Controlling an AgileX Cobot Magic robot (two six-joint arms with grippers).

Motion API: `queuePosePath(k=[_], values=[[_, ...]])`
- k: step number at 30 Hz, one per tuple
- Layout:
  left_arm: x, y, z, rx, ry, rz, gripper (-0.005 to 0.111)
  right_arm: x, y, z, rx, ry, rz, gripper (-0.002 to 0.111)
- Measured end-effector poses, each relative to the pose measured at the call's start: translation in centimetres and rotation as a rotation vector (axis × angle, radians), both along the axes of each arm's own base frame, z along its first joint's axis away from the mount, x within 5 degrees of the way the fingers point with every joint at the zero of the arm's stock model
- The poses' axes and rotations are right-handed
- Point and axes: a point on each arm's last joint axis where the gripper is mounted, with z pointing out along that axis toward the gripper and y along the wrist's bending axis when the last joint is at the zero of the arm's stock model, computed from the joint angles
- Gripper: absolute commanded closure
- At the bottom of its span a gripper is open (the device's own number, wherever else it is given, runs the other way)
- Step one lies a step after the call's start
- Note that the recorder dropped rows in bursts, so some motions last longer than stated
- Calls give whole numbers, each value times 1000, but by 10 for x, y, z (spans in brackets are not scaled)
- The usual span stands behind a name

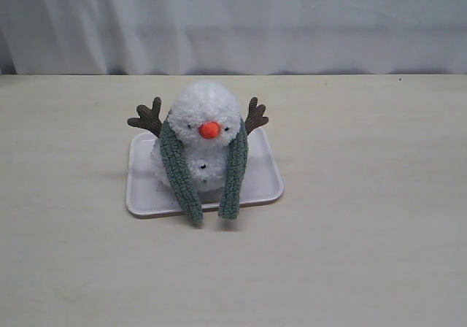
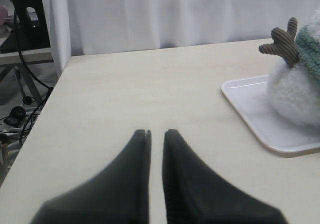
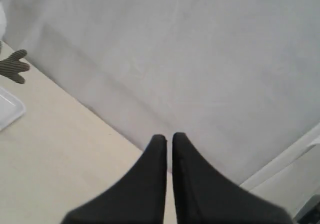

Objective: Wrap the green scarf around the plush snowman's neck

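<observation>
The plush snowman [image 1: 204, 112] sits on a white tray [image 1: 263, 181] in the middle of the table. The green scarf [image 1: 179, 170] lies over its neck [image 1: 205, 144], and both ends hang down the front, past the tray's front edge. Neither gripper shows in the exterior view. My left gripper [image 2: 157, 132] hovers over bare table away from the tray [image 2: 260, 119], open only a thin slit and nothing held; the snowman's body [image 2: 292, 91] and scarf [image 2: 310, 49] show at that view's edge. My right gripper [image 3: 169, 136] is shut and empty, far from the snowman's stick arm [image 3: 15, 66].
A white curtain [image 1: 233, 20] runs behind the table's far edge. The left wrist view shows the table's side edge, with cables and equipment [image 2: 20, 29] beyond it. Pale tabletop [image 1: 365, 232] surrounds the tray.
</observation>
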Motion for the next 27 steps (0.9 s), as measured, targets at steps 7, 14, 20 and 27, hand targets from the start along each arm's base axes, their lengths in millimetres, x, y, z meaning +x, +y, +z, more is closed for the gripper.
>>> queuePosePath(k=[7,14,20,27], values=[[0,0,0,0,0,0,96,4,0,-26,276,109,2,104],[0,0,0,0,0,0,96,5,-3,-31,518,159,-55,104],[0,0,0,0,0,0,96,4,-5,-36,593,215,-95,104],[0,0,0,0,0,0,96,4,-6,-38,630,234,-110,104]])
